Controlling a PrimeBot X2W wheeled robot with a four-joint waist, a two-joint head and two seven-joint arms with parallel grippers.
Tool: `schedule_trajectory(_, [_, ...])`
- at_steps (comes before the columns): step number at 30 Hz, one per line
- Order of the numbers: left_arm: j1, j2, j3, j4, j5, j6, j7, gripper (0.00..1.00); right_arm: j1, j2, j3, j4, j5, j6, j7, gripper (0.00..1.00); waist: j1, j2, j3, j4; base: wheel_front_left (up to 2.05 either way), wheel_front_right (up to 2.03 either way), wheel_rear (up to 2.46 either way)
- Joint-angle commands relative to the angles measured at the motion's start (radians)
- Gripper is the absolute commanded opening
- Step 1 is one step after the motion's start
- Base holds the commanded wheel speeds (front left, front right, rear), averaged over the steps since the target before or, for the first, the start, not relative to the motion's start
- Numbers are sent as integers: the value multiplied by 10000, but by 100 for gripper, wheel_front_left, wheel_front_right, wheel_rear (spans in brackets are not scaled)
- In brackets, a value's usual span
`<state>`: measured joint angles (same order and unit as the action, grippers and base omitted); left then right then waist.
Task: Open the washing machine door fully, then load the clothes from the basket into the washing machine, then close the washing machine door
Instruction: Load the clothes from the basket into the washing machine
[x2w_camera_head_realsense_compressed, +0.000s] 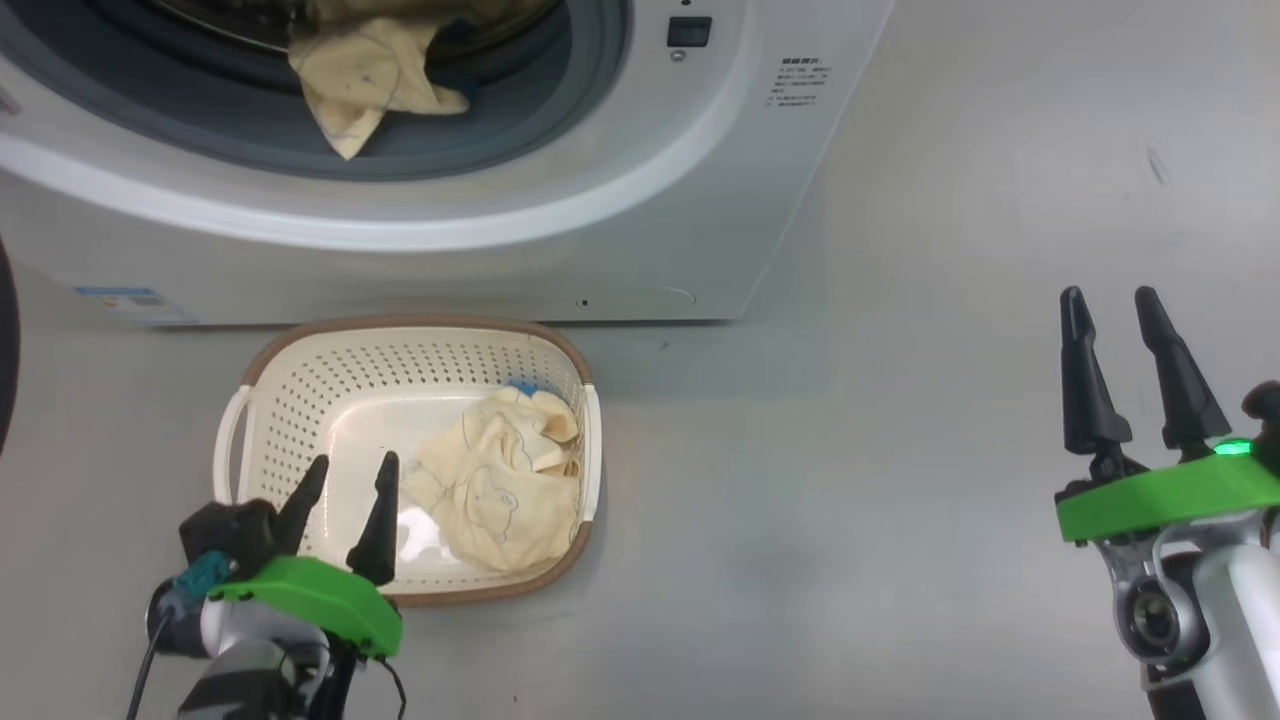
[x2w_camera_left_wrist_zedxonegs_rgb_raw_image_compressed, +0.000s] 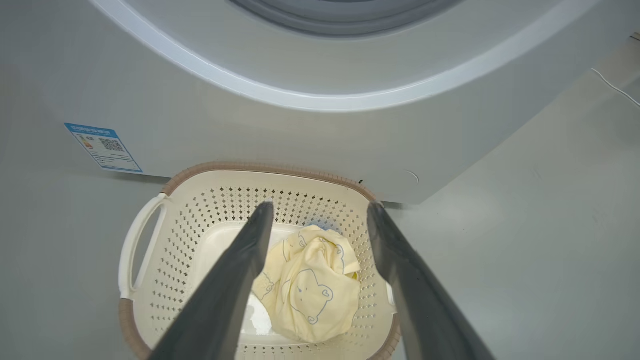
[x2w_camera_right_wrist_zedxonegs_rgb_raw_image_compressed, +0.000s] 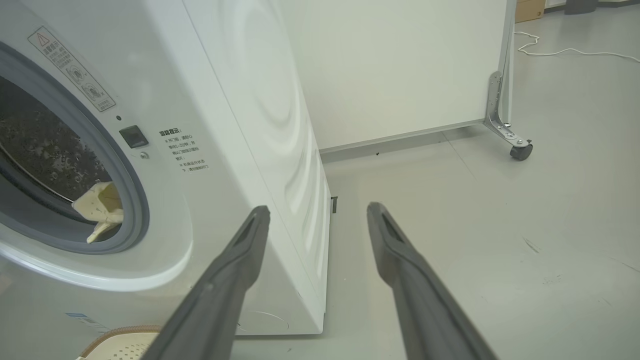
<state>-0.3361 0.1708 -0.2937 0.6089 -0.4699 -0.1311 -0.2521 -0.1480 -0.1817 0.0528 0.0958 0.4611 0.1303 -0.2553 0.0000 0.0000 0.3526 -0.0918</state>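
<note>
Left claw (x2w_camera_head_realsense_compressed: 354, 460) spread empty over basket (x2w_camera_head_realsense_compressed: 400, 323), right claw (x2w_camera_head_realsense_compressed: 1108, 295) likewise empty but well aside, clothes (x2w_camera_head_realsense_compressed: 500, 490) in basket and washing machine (x2w_camera_head_realsense_compressed: 640, 200)

We see the basket (x2w_camera_head_realsense_compressed: 400, 326) on the floor (x2w_camera_head_realsense_compressed: 900, 420) before the washing machine (x2w_camera_head_realsense_compressed: 640, 240), one yellow garment (x2w_camera_head_realsense_compressed: 500, 490) inside, a second garment (x2w_camera_head_realsense_compressed: 360, 80) draped over the grey gasket (x2w_camera_head_realsense_compressed: 500, 140). Our left jaws gape above the basket's near edge, our right jaws well aside.

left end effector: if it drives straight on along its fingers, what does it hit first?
Probably the clothes in the basket. The open left end effector points down into it, with the clothes framed between its fingers. If the line runs higher, the basket's far wall comes first. Depth is unclear.
</note>
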Motion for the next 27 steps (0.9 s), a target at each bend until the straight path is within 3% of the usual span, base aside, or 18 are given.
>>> schedule_trajectory(1, [-295, 289, 204, -48, -89, 4, -97, 100, -261, -102, 106, -364, -110, 4, -65, 100, 0, 0, 339, -166, 0, 0, 0])
schedule_trajectory(11, [-1951, 575, -1809, 1982, -1202, 4, -97, 100, -981, 214, 296, -524, -210, 4, -65, 100, 0, 0, 1674, -673, 0, 0, 0])
schedule_trajectory(27, [-4381, 1214, -5320, 3609, -3364, 4, -6, 100, -1784, 452, 862, -794, -290, 4, -65, 100, 0, 0, 3336, -1170, 0, 0, 0])
